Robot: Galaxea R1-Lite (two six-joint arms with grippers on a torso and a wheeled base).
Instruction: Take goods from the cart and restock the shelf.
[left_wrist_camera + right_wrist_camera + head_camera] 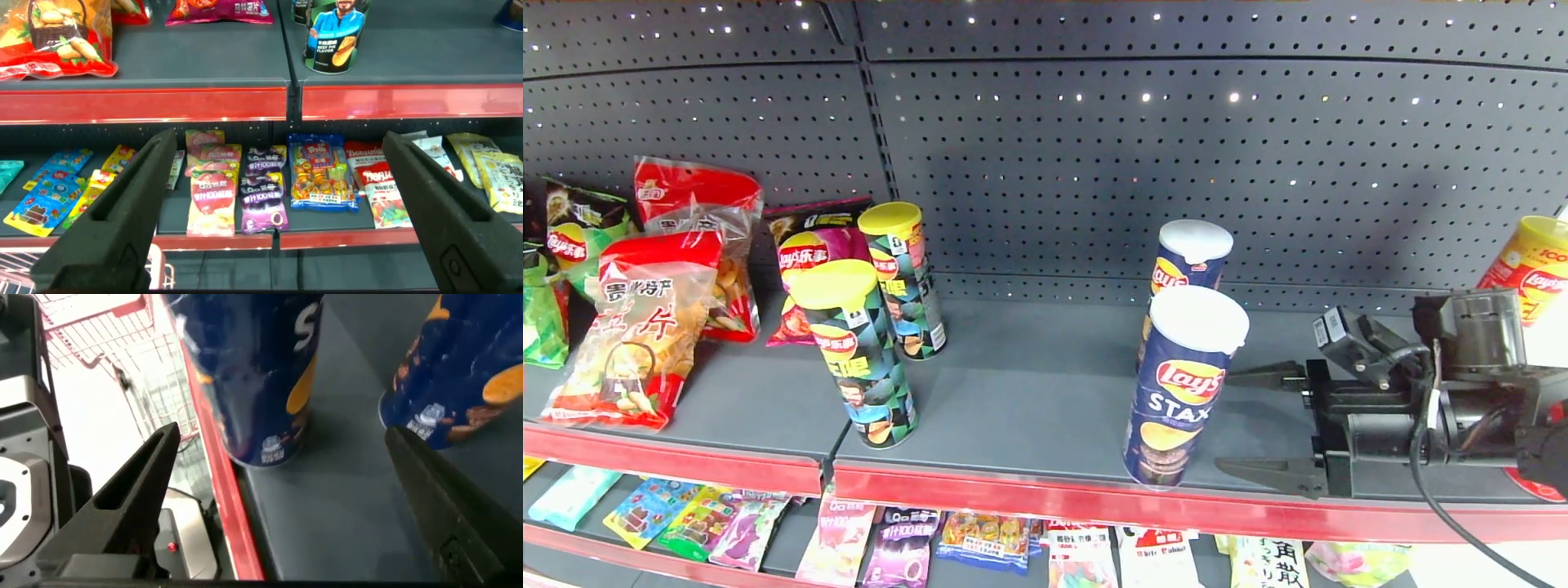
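Observation:
Two dark blue chip cans with white lids stand upright on the grey shelf (1029,392): the front can (1184,384) near the red edge, the back can (1188,257) behind it. My right gripper (1245,425) is open just to the right of the front can, level with its lower half, holding nothing. In the right wrist view the open fingers (139,490) frame the bases of the front can (245,367) and back can (466,367), apart from both. My left gripper (279,139) is open and empty in front of the lower shelf. The red wire cart (106,343) shows below the shelf edge.
Two teal cans with yellow lids (862,359) stand left of centre, and snack bags (637,327) crowd the far left. A red can with a yellow lid (1531,257) stands at the far right. Between the teal and blue cans the shelf is bare. Flat snack packets (261,188) fill the lower shelf.

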